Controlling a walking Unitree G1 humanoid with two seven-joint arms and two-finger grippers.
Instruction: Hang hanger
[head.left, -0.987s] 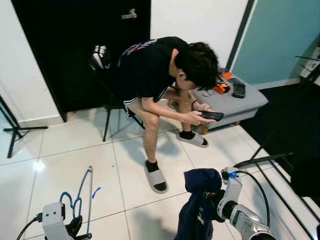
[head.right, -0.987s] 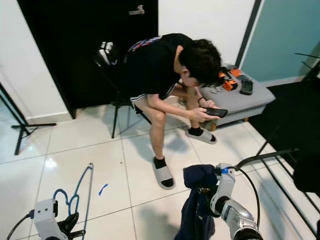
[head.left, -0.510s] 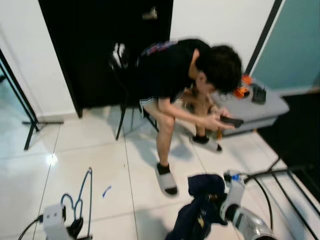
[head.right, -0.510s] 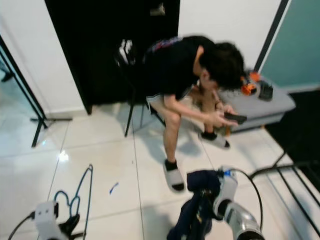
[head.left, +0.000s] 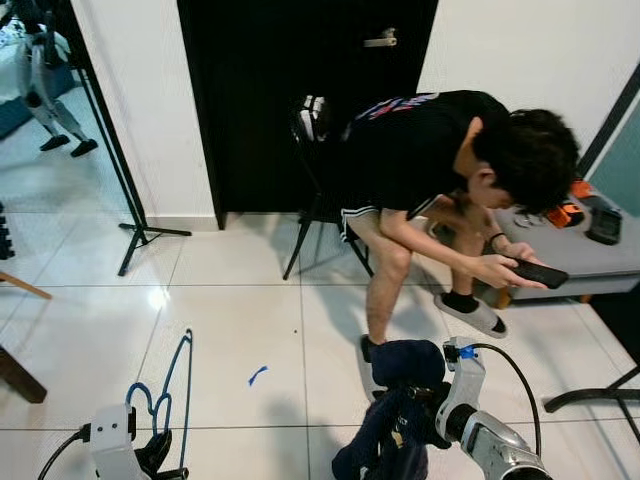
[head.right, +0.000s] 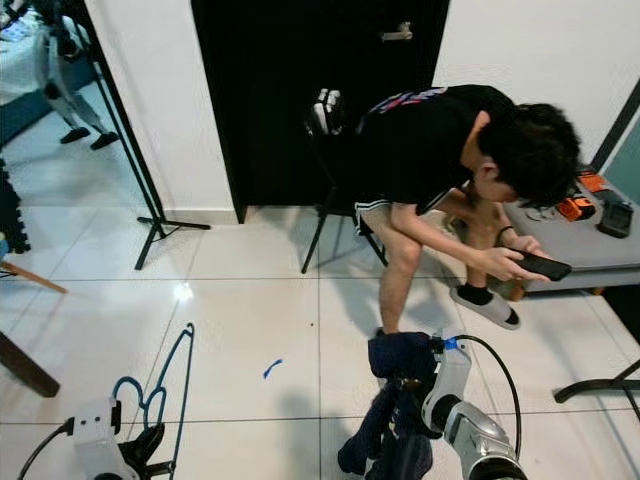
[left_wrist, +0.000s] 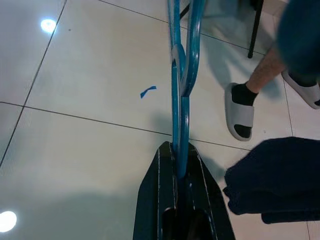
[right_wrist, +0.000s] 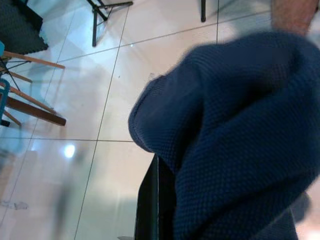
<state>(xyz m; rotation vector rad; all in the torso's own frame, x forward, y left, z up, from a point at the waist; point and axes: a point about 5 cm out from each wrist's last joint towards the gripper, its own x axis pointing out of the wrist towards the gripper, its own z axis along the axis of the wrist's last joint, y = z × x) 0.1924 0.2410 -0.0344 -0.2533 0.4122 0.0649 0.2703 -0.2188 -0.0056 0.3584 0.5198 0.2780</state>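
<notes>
A blue wire hanger (head.left: 165, 392) stands up from my left gripper (head.left: 153, 457) at the bottom left. In the left wrist view that gripper (left_wrist: 181, 172) is shut on the hanger's thin blue rod (left_wrist: 180, 100), above the white tiles. At the bottom right, my right gripper (head.left: 418, 402) is shut on a navy knitted garment (head.left: 402, 364) that is bunched over it and hangs down. In the right wrist view the navy garment (right_wrist: 240, 125) covers most of the fingers; one black finger (right_wrist: 150, 210) shows beneath it.
A person (head.left: 440, 165) sits on a black chair (head.left: 315, 190) just ahead, bent over a phone, feet close to my right arm. Behind is a black door (head.left: 280, 90). A black stand (head.left: 125, 200) and wooden legs (head.left: 18, 372) are on the left, a grey ottoman (head.left: 590, 262) on the right.
The whole picture has swung, so the camera has turned left: the person now sits further right and the wooden legs have come into view. Both grippers hold the same things as before.
</notes>
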